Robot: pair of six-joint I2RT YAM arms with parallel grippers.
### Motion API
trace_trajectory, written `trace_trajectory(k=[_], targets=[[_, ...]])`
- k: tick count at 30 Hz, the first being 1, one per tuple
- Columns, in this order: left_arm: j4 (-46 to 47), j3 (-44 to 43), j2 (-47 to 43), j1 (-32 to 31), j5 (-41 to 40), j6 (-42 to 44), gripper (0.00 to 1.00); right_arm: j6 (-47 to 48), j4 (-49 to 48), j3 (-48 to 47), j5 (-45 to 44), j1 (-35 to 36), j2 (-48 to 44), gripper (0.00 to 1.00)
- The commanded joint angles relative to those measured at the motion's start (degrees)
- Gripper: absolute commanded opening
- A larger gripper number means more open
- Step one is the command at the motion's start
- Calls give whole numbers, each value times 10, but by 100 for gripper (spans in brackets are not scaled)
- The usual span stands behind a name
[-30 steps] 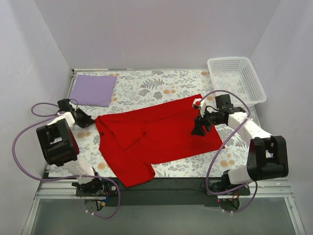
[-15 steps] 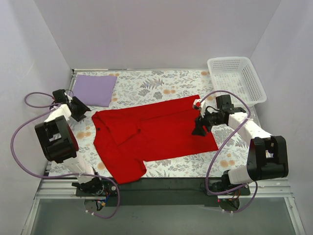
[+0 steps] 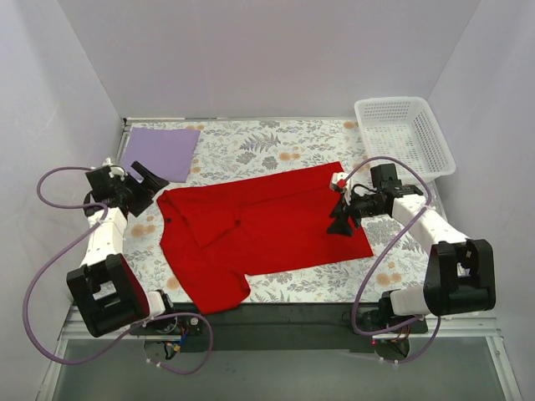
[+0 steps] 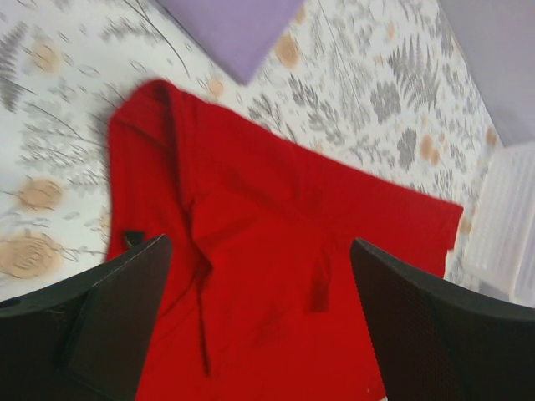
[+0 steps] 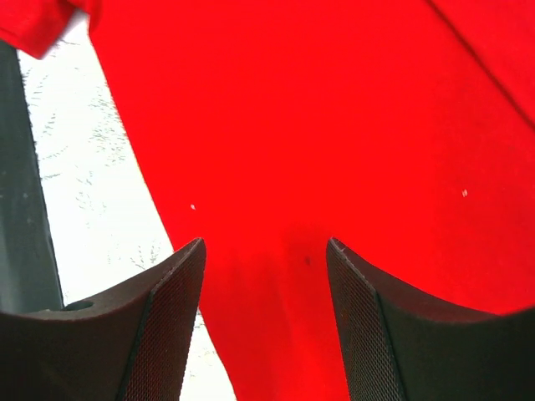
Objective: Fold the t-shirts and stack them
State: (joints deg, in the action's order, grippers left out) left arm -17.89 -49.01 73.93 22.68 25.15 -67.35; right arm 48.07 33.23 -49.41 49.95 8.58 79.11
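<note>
From above, the red t-shirt (image 3: 267, 230) is seen spread crumpled across the middle of the floral counter (image 3: 251, 144), one flap folded over near its left end and its lowest corner hanging out past the counter's near edge. The lavender t-shirt (image 3: 160, 153) is laid as a flat rectangle in the far left corner, close to the red cloth's upper edge, with a bare strip of counter left between them. A white mesh basket (image 3: 399, 102) is set in the far right corner, apart from the red cloth. Bare counter is left along the far side and to the right of the red cloth. The left pincer (image 3: 152, 190) is held just beside the shirt's left edge, and the right pincer (image 3: 339, 224) is placed over its right end, inside the hem. In the left wrist view, that pincer's two dark fingers (image 4: 109, 322) are shown spread wide with nothing gripped; the red cloth is framed below between them, a lavender corner at the top and the basket at the right margin. In the right wrist view, the fingers are shown parted over flat red cloth, none of it pinched; whether the tips touch it cannot be told. The cloth's edge is seen running diagonally at left, with bare counter and a dark rail (image 5: 15, 167) beyond.
</note>
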Motion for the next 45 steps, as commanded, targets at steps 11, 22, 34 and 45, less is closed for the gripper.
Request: trace_trajectory(k=[11, 22, 34, 45], targets=[[-75, 56, -127, -156, 90, 19, 80, 131, 17, 61, 134, -3, -84, 70], [-161, 115, -204, -275, 38, -52, 74, 151, 27, 62, 120, 2, -72, 72], [-215, 150, -247, -458, 4, -161, 65, 167, 67, 43, 120, 6, -54, 72], [-260, 134, -234, -461, -93, -193, 54, 139, 48, 35, 82, 14, -36, 71]])
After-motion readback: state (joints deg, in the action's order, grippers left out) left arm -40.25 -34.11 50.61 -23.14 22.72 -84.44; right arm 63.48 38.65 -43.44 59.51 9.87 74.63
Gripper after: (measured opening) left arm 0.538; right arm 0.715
